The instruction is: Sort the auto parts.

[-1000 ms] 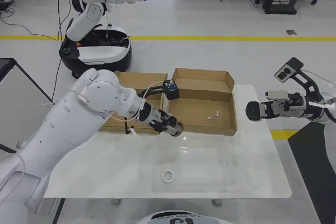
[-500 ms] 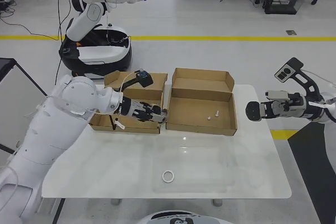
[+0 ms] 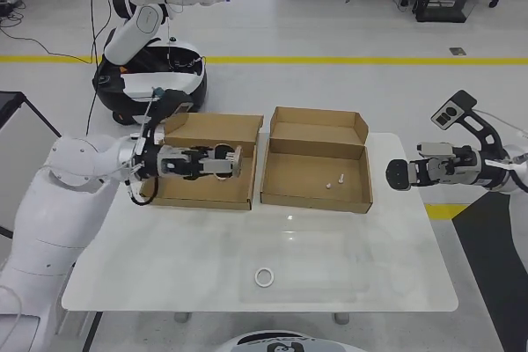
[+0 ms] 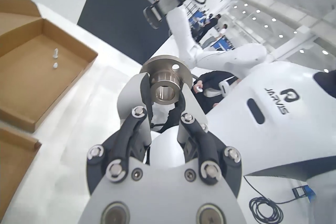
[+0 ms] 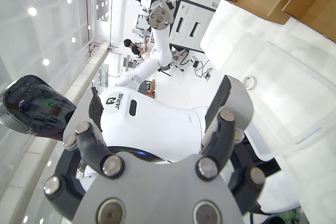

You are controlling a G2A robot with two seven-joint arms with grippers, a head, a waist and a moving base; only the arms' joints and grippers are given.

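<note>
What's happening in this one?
The left gripper holds a flanged metal bushing above the left cardboard box. The right gripper hangs open beyond the table's right edge. Two small white bolts lie in the right box, and a white ring sits on the table, not yet sorted.

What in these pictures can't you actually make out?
- Top view: floor of the left box, partly hidden beneath the left gripper and its metal part.
- Top view: the two pale pieces in the right box, too small to identify.
- Left wrist view: the left box, cut off by the edge.
</note>
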